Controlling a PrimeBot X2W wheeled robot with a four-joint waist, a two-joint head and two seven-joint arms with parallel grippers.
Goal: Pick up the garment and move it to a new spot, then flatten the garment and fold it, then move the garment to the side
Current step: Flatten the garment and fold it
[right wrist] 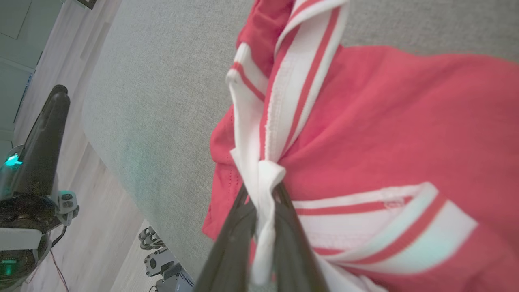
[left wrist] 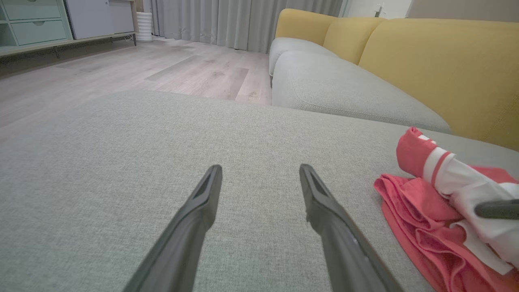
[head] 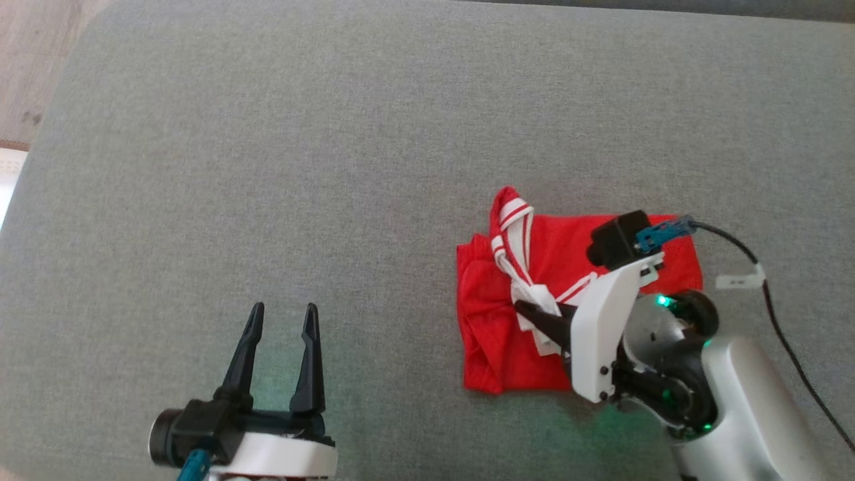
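Observation:
The garment (head: pixel 494 314) is red with white, red-striped trim and lies bunched on the grey cushion (head: pixel 334 167), right of centre. My right gripper (head: pixel 524 308) is shut on a fold of its white trim (right wrist: pixel 263 178), which is pinched between the two dark fingers. The garment (left wrist: pixel 421 211) also lies at the right edge of the left wrist view, with a dark fingertip (left wrist: pixel 496 209) of the right gripper on it. My left gripper (head: pixel 282 319) stands open at the lower left, well apart from the garment, with bare cushion between its fingers (left wrist: pixel 202 202).
A black cable (head: pixel 781 314) runs from the right wrist across the cushion's right side. Beyond the cushion are a grey sofa seat (left wrist: pixel 344 89) with yellow backrests (left wrist: pixel 446 61), wooden floor (left wrist: pixel 142 69) and a cabinet (left wrist: pixel 36 20).

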